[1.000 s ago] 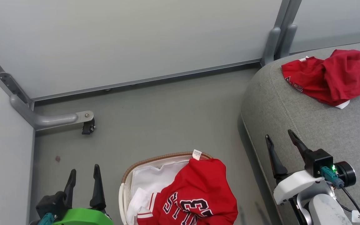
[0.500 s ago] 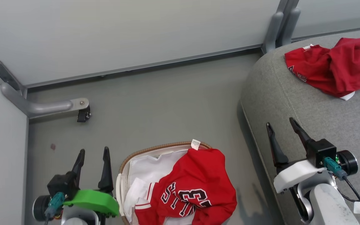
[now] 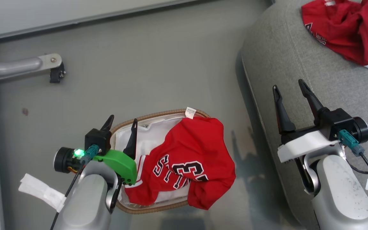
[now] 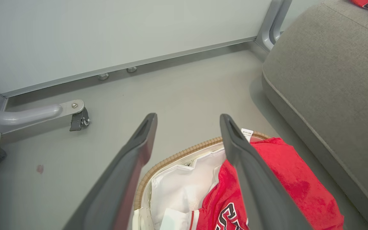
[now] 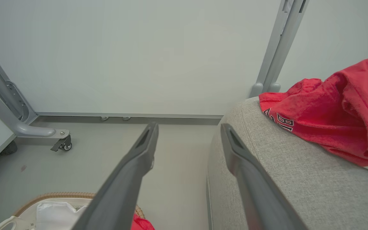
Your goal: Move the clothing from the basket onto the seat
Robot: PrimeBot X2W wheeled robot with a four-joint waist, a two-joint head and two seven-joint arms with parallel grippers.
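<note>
— About the left gripper [image 3: 123, 119]?
— Spread wide, holding nothing, over the left rim of the basket [image 3: 158, 114].
— And the right gripper [image 3: 287, 84]?
— Spread wide too, empty, above the left edge of the seat [image 3: 283, 57].
— Where to find the jersey [image 3: 190, 153]?
— In the basket, crumpled over the white liner [image 3: 152, 134], "23" facing up, spilling past the right rim.
— And the other red garment [image 3: 347, 28]?
— Bunched on the seat, well apart from both grippers, lettering and a bit of white showing.
— Any contact between basket and seat?
— None; set apart by a strip of floor [image 3: 139, 64].
</note>
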